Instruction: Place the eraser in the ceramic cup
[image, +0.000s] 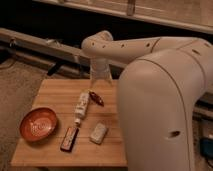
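The eraser (70, 138), a small dark bar with an orange-red patch, lies flat near the front edge of the wooden table (50, 95), between the orange bowl and a pale block. My gripper (95, 90) hangs from the white arm (120, 47) over the back middle of the table, high above the tabletop and well behind the eraser. It holds nothing that I can make out. The ceramic cup does not show; it may be hidden behind the arm.
A wide orange-red bowl (38, 123) sits at the front left. A white tube-like bottle (81, 106) lies mid-table with a small dark red object (97, 99) beside it. A pale grey-white block (98, 133) lies right of the eraser. The robot's white body (165, 110) fills the right.
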